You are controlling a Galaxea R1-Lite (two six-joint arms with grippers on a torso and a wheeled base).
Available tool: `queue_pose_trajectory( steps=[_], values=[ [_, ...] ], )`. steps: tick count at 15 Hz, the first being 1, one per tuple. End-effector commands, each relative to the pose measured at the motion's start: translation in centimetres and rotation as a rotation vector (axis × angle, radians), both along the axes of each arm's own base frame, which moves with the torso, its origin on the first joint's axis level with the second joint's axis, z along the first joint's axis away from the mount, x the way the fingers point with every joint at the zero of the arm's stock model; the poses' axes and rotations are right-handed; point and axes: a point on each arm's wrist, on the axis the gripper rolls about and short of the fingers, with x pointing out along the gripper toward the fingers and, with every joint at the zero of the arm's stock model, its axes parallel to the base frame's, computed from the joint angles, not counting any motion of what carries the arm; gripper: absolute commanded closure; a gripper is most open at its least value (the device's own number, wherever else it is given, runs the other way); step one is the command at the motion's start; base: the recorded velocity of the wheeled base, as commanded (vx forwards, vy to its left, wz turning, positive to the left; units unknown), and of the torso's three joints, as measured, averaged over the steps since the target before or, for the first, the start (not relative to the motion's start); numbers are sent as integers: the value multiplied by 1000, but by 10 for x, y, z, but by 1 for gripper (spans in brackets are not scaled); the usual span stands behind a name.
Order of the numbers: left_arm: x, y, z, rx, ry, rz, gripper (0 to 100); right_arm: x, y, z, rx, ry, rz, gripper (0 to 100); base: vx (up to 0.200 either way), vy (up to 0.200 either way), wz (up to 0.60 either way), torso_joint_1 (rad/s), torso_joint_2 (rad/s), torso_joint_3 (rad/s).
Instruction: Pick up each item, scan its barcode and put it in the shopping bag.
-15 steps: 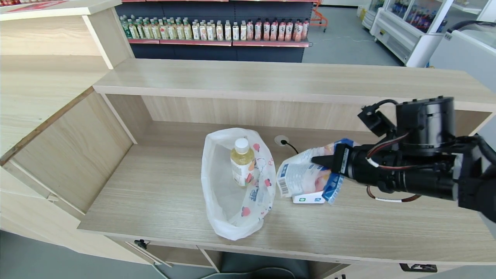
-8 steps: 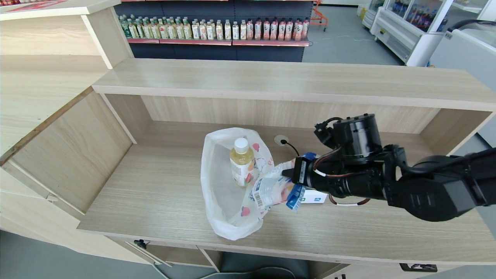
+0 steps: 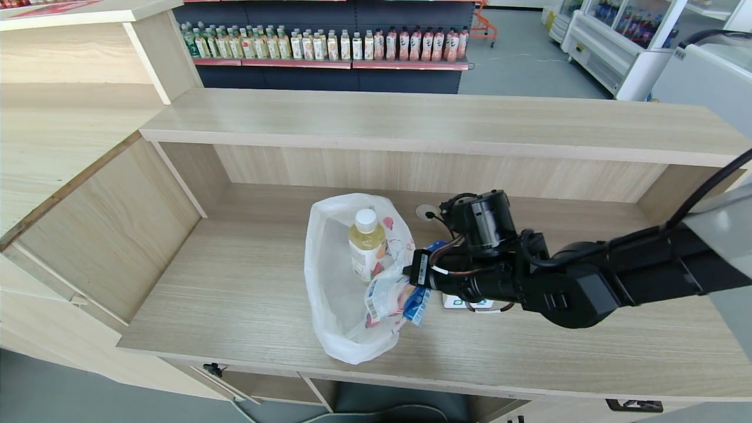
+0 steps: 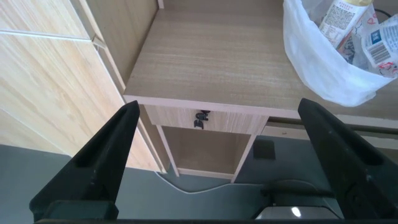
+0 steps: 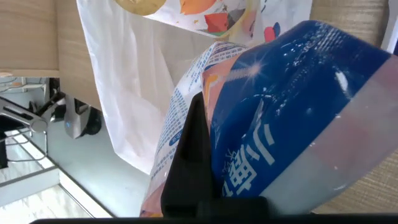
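The packet [image 3: 390, 296] hangs tilted at the right rim of the bag [image 3: 341, 317], partly over its open mouth, barcode label facing up. The right gripper [image 3: 411, 275] is clamped on the packet's upper end; in the right wrist view one dark finger [image 5: 193, 162] presses against the blue and white wrapper [image 5: 292, 118]. The bag lies open at the middle of the worktop [image 3: 235, 294], reaching to near its front edge. A bottle [image 3: 367, 244] stands upright inside it toward the back. A white scanner [image 3: 464, 303] lies on the worktop just right of the bag, under the right arm. The left gripper [image 4: 219, 112] sits out past the worktop's front edge, fingers spread wide and holding nothing.
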Motion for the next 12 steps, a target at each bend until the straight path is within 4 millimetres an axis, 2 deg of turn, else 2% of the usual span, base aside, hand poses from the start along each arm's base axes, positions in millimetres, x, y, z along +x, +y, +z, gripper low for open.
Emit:
queue_pose_trajectory(
  steps=[1,7,9,12],
  values=[
    [0,0,0,1,0,0,0,6,11,-13,-16,14,14,100,0,0,0,0,0,0],
    [0,0,0,1,0,0,0,20,25,-23,-20,5,7,100,0,0,0,0,0,0],
    [0,0,0,-1,0,0,0,20,25,-33,-65,4,18,100,0,0,0,0,0,0],
    [0,0,0,1,0,0,0,18,26,-33,-78,-11,32,100,0,0,0,0,0,0]
  ],
)
